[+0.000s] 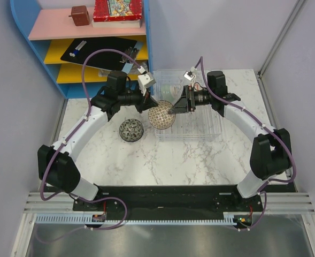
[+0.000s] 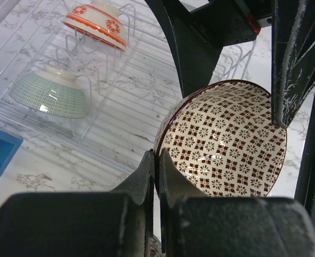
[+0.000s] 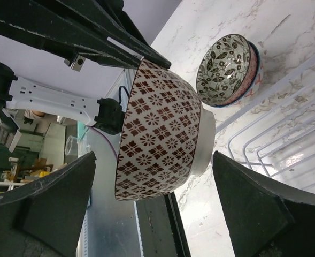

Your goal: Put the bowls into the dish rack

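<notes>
Two arms meet at the left edge of the dish rack [image 1: 200, 126] seen from above, a brown-patterned bowl [image 1: 161, 115] between them and a floral bowl [image 1: 131, 130] on the desk [image 1: 162, 160] beside. Left wrist: the left jaws are clamped on its rim; an orange-red bowl [image 2: 95, 24] and a green bowl [image 2: 53, 93] sit in the rack. Right wrist: the right jaws stand wide apart, flanking it.

Bright, even, diffuse light falls from overhead, leaving only soft, faint shadows on the marble table [image 1: 189, 160]. Small white glare spots dot the patterned bowl [image 2: 221, 144]. Nearer the lens than that bowl, the fingers [image 2: 141, 182] are dark and blurred.
</notes>
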### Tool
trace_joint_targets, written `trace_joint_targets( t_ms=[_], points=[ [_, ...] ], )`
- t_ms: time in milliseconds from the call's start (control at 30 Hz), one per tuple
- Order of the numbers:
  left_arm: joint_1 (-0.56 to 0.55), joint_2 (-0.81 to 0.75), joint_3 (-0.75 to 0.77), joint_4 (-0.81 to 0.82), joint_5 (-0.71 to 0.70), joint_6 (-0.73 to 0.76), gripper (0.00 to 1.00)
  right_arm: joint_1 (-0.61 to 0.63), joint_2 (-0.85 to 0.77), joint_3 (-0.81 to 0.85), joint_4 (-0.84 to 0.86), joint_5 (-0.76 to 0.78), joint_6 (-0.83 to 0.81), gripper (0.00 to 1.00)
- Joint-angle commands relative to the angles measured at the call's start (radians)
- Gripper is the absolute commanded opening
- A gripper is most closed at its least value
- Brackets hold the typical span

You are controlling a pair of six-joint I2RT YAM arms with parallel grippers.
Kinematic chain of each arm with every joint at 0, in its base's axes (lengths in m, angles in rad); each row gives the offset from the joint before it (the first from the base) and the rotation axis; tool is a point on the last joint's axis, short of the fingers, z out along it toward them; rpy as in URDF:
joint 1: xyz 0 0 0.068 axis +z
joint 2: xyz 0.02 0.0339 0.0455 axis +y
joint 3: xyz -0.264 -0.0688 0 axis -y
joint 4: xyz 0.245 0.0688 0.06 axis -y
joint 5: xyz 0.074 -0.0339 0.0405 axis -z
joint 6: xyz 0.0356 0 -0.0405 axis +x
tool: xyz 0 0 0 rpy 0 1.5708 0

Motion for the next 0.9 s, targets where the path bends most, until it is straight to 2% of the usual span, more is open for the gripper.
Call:
trace_joint_targets(
  t_ms=[0, 333, 500, 667, 867],
  points=[
    [-0.002, -0.013, 0.07, 0.073, -0.001, -0.039, 0.02, -0.002, 0.014, -0.001, 0.063, -0.073, 0.005, 0.98],
    [-0.002, -0.002, 0.079, 0.072, 0.008, -0.043, 0.02, 0.0, 0.041, -0.011, 0.1, -0.157, 0.036, 0.98],
    [-0.007, -0.001, 0.079, 0.07, 0.008, -0.043, 0.02, 0.0, 0.037, -0.011, 0.13, -0.185, 0.063, 0.93],
    [-0.008, 0.004, 0.084, 0.069, 0.009, -0.045, 0.02, 0.006, 0.038, -0.015, 0.146, -0.199, 0.074, 0.77],
    [-0.013, 0.009, 0.084, 0.062, 0.008, -0.043, 0.02, 0.011, 0.037, -0.023, 0.189, -0.19, 0.09, 0.45]
  ],
)
